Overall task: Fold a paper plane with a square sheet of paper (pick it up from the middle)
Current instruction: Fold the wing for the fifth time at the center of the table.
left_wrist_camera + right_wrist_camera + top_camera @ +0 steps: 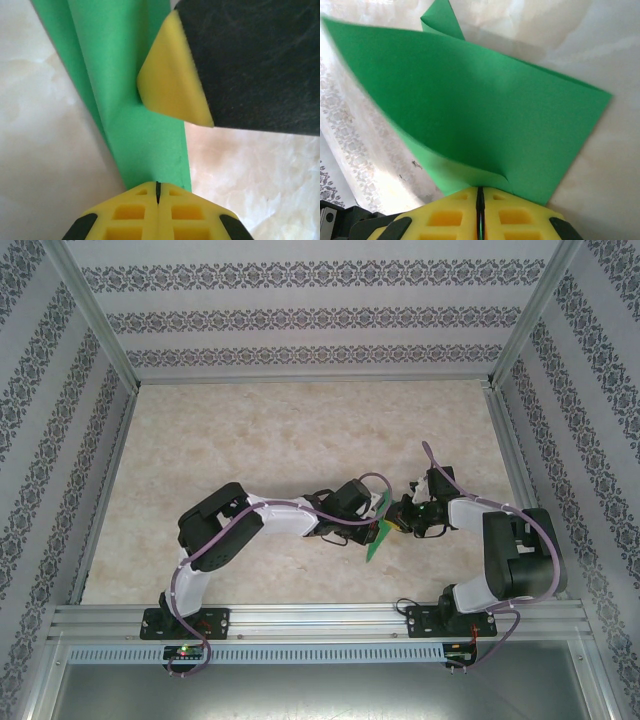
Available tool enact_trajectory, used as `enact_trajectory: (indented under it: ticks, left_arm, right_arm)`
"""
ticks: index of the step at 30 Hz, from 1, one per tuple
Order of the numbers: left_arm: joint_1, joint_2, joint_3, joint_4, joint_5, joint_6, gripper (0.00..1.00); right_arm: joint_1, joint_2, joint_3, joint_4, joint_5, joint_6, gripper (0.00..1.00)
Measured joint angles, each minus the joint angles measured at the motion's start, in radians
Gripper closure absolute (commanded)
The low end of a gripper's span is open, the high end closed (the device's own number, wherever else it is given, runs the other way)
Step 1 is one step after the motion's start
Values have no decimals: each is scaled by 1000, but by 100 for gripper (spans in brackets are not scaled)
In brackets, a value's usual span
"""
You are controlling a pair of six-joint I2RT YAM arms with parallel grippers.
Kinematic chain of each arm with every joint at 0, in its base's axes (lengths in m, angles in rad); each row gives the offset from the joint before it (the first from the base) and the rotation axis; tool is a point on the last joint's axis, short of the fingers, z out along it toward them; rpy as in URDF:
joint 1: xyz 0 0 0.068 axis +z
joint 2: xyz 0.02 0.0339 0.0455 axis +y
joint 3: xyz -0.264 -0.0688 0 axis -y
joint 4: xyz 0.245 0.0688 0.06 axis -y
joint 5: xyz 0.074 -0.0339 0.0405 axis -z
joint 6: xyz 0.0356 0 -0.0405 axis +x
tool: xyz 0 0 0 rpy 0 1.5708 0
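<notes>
Sheet of paper [377, 540], folded narrow, is held up over the table [300, 440] at near centre, long axis near-far. It is clamped by left tool [157, 189] from the left, with right tool [481, 191] at it from the right, still part open.

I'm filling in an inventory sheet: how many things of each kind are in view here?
Green paper: 1
Arms: 2 (left arm, right arm)
Total: 3
</notes>
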Motion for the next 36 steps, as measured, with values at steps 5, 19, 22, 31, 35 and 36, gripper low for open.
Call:
enact_trajectory:
  ticks: [5, 19, 22, 31, 35, 36]
  left_arm:
    - [0, 6, 3, 2, 10, 6, 100]
    - [-3, 13, -2, 22, -9, 94, 100]
    - [-3, 13, -4, 27, -11, 111, 100]
    - [-3, 8, -21, 49, -13, 142, 100]
    - [-3, 1, -34, 58, -21, 156, 100]
    - [-3, -2, -39, 61, -23, 160, 100]
  right_arm:
    - [0, -28, 0, -3, -4, 19, 89]
    - [47, -41, 0, 91, -63, 134, 88]
    - [48, -2, 3, 108, -67, 142, 89]
    - [48, 78, 56, 68, -8, 99, 88]
    - [48, 112, 85, 36, 11, 71, 88]
    - [48, 117, 92, 27, 11, 66, 88]
